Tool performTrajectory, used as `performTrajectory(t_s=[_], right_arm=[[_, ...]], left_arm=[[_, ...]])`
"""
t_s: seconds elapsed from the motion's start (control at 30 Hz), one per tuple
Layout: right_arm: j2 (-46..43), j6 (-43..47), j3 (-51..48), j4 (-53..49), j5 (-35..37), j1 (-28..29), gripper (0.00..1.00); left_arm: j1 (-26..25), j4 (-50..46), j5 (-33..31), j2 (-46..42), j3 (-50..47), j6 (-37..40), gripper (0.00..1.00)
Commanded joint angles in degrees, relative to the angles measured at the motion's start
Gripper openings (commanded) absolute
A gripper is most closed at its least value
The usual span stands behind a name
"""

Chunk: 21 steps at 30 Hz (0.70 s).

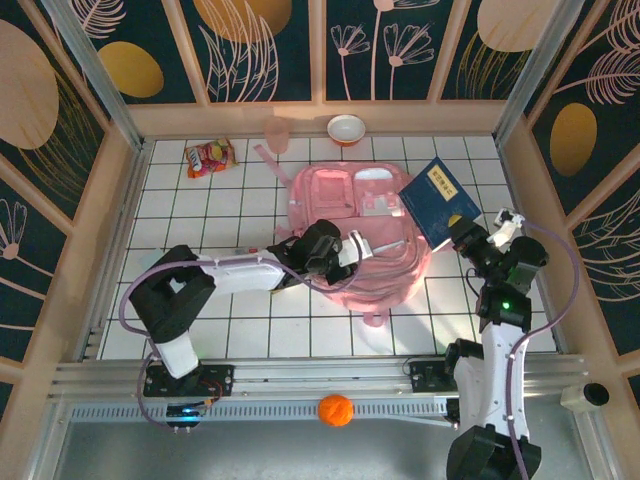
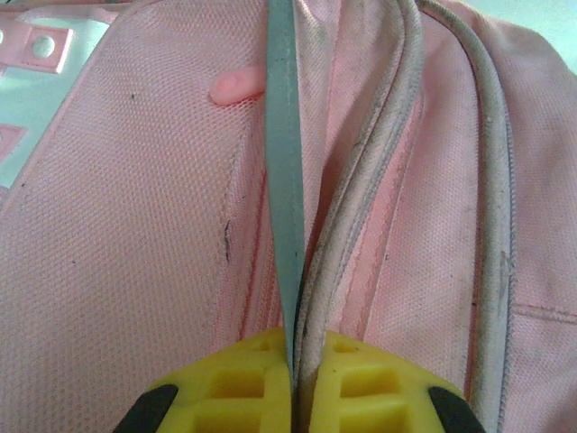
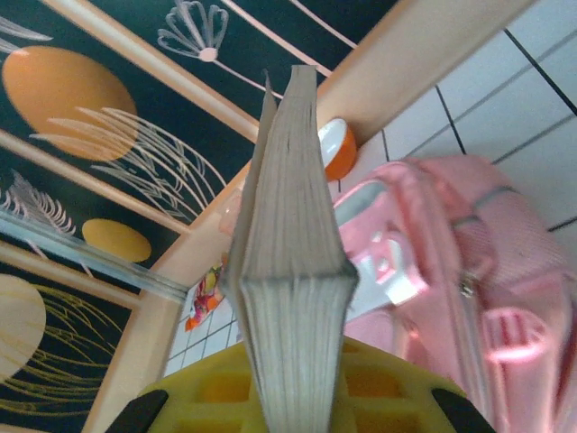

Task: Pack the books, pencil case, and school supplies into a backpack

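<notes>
right claw [image 1: 464, 236] grips the book [image 1: 440, 203] over the backpack [image 1: 340, 195]; left claw [image 1: 347, 249] clenched, seemingly on its trim [image 2: 361, 207].

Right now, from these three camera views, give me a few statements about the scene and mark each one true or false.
1. The right hand grips the blue book. True.
2. The blue book lies inside the backpack. False: it is clamped in the right hand, not yet packed.
3. The left hand is shut on an edge of the backpack. True.
4. The snack packet rests on the backpack. False: it lies apart from it, toward the far left corner.
5. The bowl sits beyond the backpack's far side. True.
</notes>
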State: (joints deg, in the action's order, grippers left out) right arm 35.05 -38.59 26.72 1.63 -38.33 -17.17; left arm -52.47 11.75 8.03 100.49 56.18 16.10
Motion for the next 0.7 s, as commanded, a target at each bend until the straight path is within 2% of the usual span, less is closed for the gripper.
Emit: performTrajectory(t_s=[0.0,0.07,0.17,0.27,0.43,0.53,0.67], right_arm=[[1.98,-4.68,4.91,-3.24,2.20,-0.32,0.00],[3.34,-5.32,6.41,-4.98,1.91,-0.32,0.00],[1.43,-5.56,8.24,-9.17,7.50,-0.29,0.00],[-2.61,-4.31,11.42,-16.23,13.39,-0.32,0.00],[-9.70,-4.43,15.55,-32.05,17.43,-0.31,0.00],[-12.53,-5.91,16.25,-37.56,17.14,-0.32,0.00],[-13.19,-6.72,15.76,-42.54,10.73,-0.32,0.00]], left_arm=[[0.54,3.81,-8.15,-3.96,0.04,-13.21,0.00],[0.53,3.63,-11.00,-4.07,0.86,-15.32,0.00],[0.64,4.31,-13.10,-3.62,2.13,-14.78,0.00],[0.83,4.11,-12.55,-2.63,5.34,-14.30,0.00],[2.45,3.47,-9.67,-0.81,11.20,-17.48,0.00],[3.41,4.21,-8.13,-1.42,12.92,-20.53,0.00],[5.03,3.53,-6.89,-1.96,15.42,-23.12,0.00]])
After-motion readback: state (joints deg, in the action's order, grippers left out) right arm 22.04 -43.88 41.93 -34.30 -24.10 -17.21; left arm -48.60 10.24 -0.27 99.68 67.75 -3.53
